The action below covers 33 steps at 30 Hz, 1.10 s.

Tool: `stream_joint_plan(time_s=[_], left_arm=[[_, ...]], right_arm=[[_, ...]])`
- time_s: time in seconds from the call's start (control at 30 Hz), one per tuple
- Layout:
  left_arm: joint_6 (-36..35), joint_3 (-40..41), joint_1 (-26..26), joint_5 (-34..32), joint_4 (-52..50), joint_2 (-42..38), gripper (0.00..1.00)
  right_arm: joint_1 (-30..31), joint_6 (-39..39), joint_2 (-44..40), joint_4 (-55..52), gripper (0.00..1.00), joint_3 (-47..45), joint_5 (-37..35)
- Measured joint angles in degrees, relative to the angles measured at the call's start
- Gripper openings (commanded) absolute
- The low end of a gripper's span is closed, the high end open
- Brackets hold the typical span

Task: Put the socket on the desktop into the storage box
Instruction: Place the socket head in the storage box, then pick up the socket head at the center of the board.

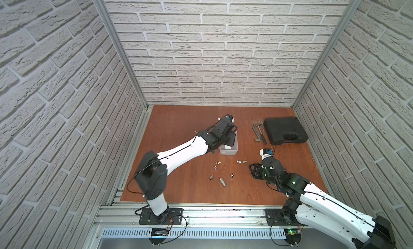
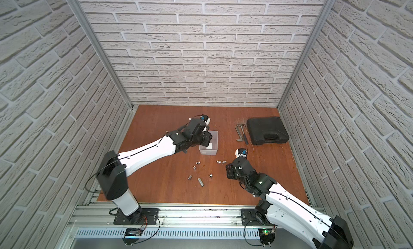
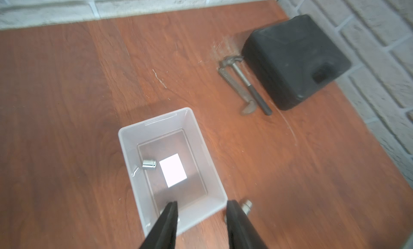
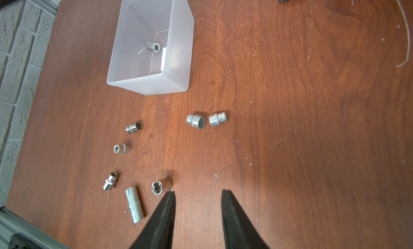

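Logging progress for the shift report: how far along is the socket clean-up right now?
Done: one socket lies in the storage box. In hand: nothing; the left gripper is open over the box, and the right gripper is open over the desktop. Left: seven sockets lie loose on the desktop.

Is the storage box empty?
No, the left wrist view shows one small silver socket lying on the floor of the storage box, beside its white square mark.
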<state>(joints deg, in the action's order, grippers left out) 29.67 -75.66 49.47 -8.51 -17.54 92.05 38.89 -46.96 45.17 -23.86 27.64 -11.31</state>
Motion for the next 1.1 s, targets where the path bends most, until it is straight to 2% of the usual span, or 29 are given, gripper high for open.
stream_joint_plan(time_s=[0.13,0.3,0.5,0.63,0.83,1.1], left_arm=[[-0.6,11.5,0.2,-4.8,1.8,-12.3,0.53],[1.1,25.0,-1.1,-9.2,0.6,-23.4,0.56],[6.0,37.9,-2.2,-10.7,0.4,-33.5,0.57],[9.2,41.1,-3.0,-11.0,0.7,-33.9,0.56],[12.0,41.3,-3.6,-10.4,2.1,-30.0,0.53],[12.6,41.2,-4.2,-9.2,2.2,-28.7,0.53]], right_arm=[[0.0,0.3,1.2,0.0,0.51,0.0,-0.2],[0.0,0.4,3.8,0.0,0.54,0.0,-0.5],[0.0,0.8,7.6,0.0,0.6,0.7,-1.1],[0.0,2.6,13.9,-0.6,0.62,4.4,-2.1],[-0.5,5.6,27.2,-0.9,0.45,13.5,-4.1],[-3.3,8.2,37.4,-0.3,0.45,14.9,-3.9]])
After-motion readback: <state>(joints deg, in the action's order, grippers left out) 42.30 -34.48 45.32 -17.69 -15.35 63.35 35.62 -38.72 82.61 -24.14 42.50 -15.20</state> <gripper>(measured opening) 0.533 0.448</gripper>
